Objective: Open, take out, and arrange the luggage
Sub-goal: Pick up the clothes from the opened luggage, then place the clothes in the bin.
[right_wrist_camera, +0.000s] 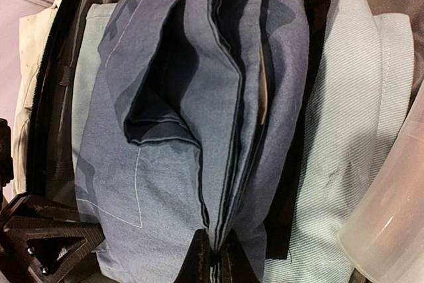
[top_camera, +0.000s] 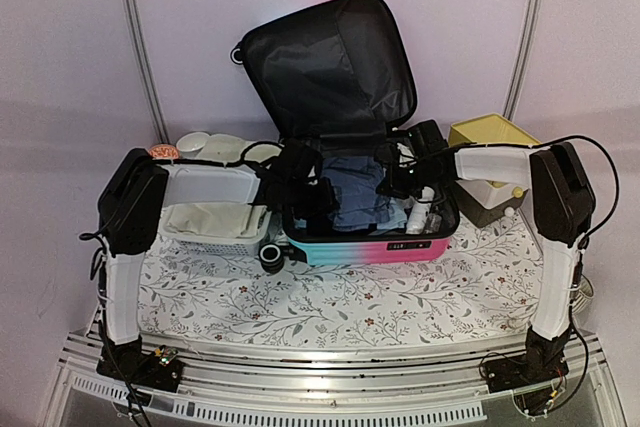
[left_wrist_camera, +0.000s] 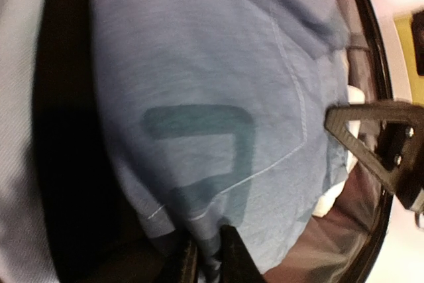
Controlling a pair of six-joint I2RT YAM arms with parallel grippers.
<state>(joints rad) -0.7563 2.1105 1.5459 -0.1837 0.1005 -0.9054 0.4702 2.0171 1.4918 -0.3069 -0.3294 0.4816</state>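
The luggage [top_camera: 365,247] lies open on the surface [top_camera: 350,302], at the middle of its far edge. Its pink-to-turquoise shell faces the near edge, and a black wheel [top_camera: 272,255] shows at its near left corner. The black-lined lid [top_camera: 330,67] stands up behind it, leaning back toward the wall.

Inside the lower half lies a folded blue-grey garment [top_camera: 355,192], on top of a paler striped cloth [right_wrist_camera: 358,97]. A white bottle [top_camera: 425,209] sits along the right side of the same half, just beside the garment.

Both arms reach in over the luggage's sides, the left from the left and the right from the right. The left tool [left_wrist_camera: 211,246] is down on the garment, its fingers [left_wrist_camera: 232,260] drawn close together with a tuck of the blue cloth pinched between them. The right tool [right_wrist_camera: 213,246] is pressed together on the stacked folded edges of the same garment, with the layers running straight into the narrow slit between its fingers [right_wrist_camera: 199,260]. Each wrist view shows part of the other tool's black frame near the garment's edge.

A white basket [top_camera: 215,242] holding pale cloth stands touching or just beside the luggage on the left, under the left arm. A yellow-topped box [top_camera: 490,142] stands toward the far right corner of the surface, near the luggage's right side, partly behind the right arm.
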